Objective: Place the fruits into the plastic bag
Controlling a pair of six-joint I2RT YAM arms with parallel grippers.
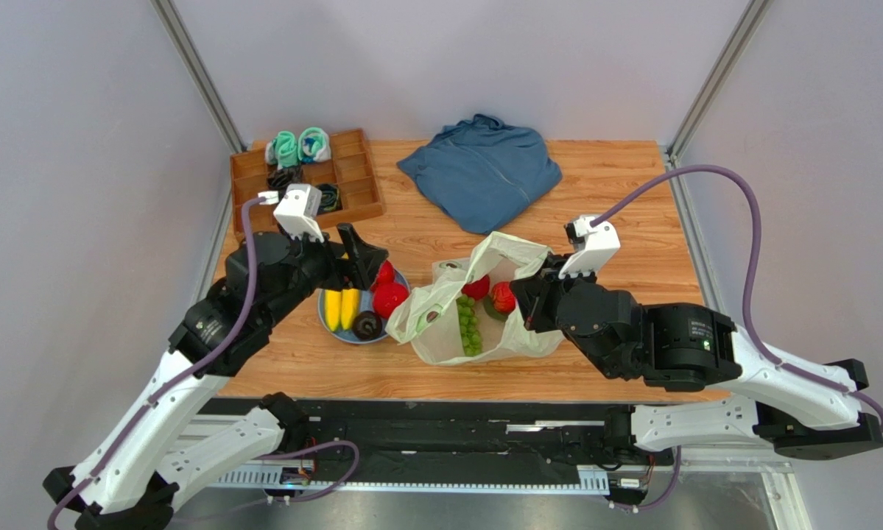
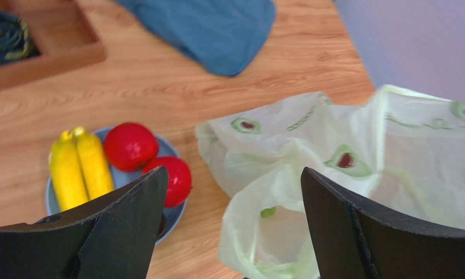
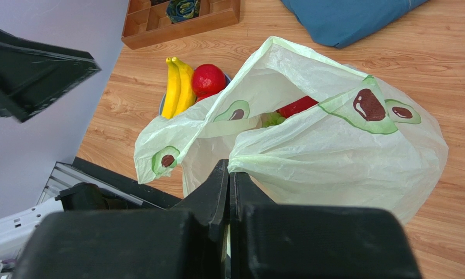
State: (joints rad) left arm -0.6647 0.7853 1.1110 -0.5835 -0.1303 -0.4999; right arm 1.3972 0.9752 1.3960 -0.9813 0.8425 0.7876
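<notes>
My left fingers [image 2: 118,232] are spread wide, gripping nothing, above the plate [image 2: 121,178] with the banana [image 2: 80,168] and red fruits [image 2: 130,145]. My right fingers [image 3: 217,192] are pinched shut on the rim of the plastic bag [image 3: 333,157], sitting on the tabletop [image 1: 623,199], grapes [image 1: 469,326] inside.

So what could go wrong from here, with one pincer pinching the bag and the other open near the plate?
The right pincer pinches only a thin fold of the plastic bag; if it slips, the mouth may sag shut. The glossy red fruits on the plate are round and could squirt out of the open left pincer.
</notes>
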